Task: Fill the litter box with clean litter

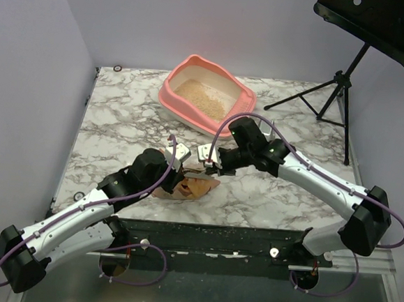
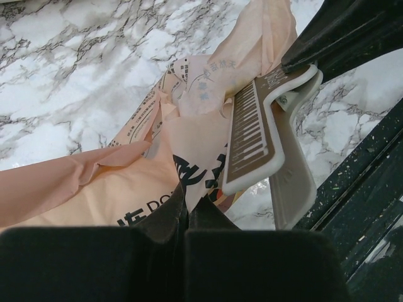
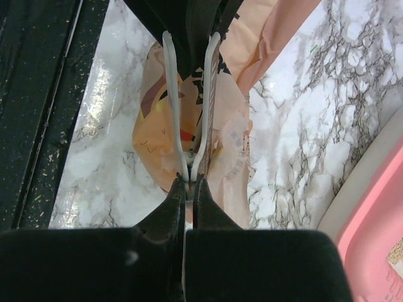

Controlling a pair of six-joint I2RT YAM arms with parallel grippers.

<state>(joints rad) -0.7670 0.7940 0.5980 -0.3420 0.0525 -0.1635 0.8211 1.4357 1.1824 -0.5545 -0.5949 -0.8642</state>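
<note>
**Marble tabletop — left claw pinched on a bag, right claw on a clip**

Left claw (image 2: 187, 211) is closed tight on a fold of the peach bag (image 2: 113, 189). The right claw (image 3: 189, 184) is clamped on a brown-and-white bag clip, its tips meeting the left's almost nose to nose. Below the two claws the bag rests crumpled on the marble table (image 1: 121, 116) with its dark print showing. Just behind them runs the table's near edge. Ahead of the right claw, well apart from the bag, sits the litter box (image 1: 170, 96) — pink rim, cream inner wall — with clean litter (image 1: 200, 99) spread over its floor. Farther out past the right claw, on the table, stands a black music stand (image 1: 379, 28).
</note>
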